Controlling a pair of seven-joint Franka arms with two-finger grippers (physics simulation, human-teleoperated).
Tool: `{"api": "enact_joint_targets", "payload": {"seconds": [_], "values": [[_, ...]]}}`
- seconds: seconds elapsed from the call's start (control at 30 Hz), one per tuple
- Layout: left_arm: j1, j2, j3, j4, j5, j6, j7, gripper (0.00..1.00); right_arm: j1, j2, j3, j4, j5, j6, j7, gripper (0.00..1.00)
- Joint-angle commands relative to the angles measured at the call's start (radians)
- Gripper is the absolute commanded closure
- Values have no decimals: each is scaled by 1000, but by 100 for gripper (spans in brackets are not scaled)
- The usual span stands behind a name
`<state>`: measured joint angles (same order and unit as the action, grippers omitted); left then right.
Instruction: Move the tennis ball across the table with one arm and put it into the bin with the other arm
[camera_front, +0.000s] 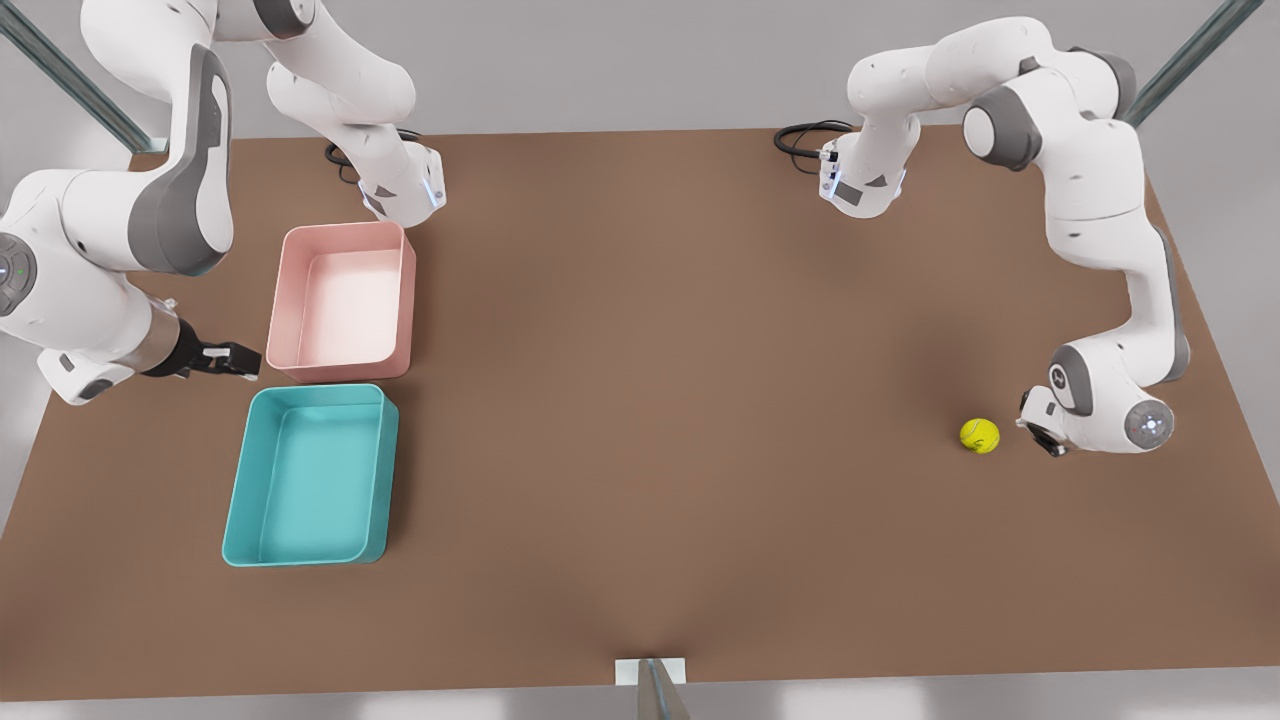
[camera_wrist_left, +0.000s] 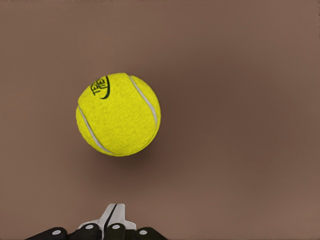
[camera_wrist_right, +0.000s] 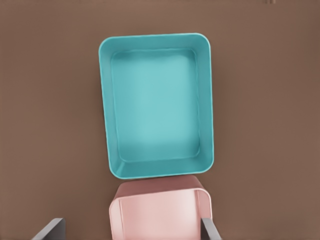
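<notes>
**Inspector:** Position of the small yellow-green fuzzy tennis ball (camera_front: 980, 435)?

**Onlooker:** It lies on the large brown matte table (camera_front: 650, 400), toward the front view's right and well apart from both trays. The left hand (camera_front: 1036, 428) sits low just beside it, with a gap between them. The left wrist view adds detail the front view lacks: white seam lines and a dark printed logo on the ball (camera_wrist_left: 118, 114), and a soft shadow under it.

**Inspector:** State of that hand?

**Onlooker:** In the left wrist view its pale fingertips (camera_wrist_left: 114, 216) are pressed together and grip nothing.

**Inspector:** The other side?

**Onlooker:** The teal rectangular plastic bin (camera_front: 310, 475) with rounded corners is at the front view's left, and it is empty. The pale pink rectangular tray (camera_front: 343, 300) is just behind it, end to end, and also empty. The right hand (camera_front: 238, 358) hovers beside the pink tray's near corner, above the teal bin's far end.

**Inspector:** Open or closed?

**Onlooker:** Its grey fingers (camera_wrist_right: 51, 231) are spread wide in the right wrist view and hold nothing. That view looks straight down into the bin (camera_wrist_right: 157, 102), so the full rim and floor are visible.
</notes>
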<state>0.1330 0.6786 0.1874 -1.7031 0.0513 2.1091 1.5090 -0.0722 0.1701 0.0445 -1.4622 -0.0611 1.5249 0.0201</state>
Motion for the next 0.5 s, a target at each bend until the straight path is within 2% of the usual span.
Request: {"api": "enact_joint_targets", "payload": {"seconds": [0.0,0.13,0.27,0.43,0.47], "values": [[-4,1,-2,-7,-4,52,152,79,0,0,0,0,1,12,-2,0],[-3,10,-2,-7,-61,52,330,79,-6,0,0,0,1,15,-3,0],[-30,12,-2,-7,-85,54,313,79,-6,2,0,-1,1,20,-3,0],[-176,9,-25,-13,-126,40,2,79,-8,5,0,-4,1,26,-3,0],[-223,4,-91,-20,-157,38,-209,79,-8,5,0,-4,1,26,-3,0]]}}
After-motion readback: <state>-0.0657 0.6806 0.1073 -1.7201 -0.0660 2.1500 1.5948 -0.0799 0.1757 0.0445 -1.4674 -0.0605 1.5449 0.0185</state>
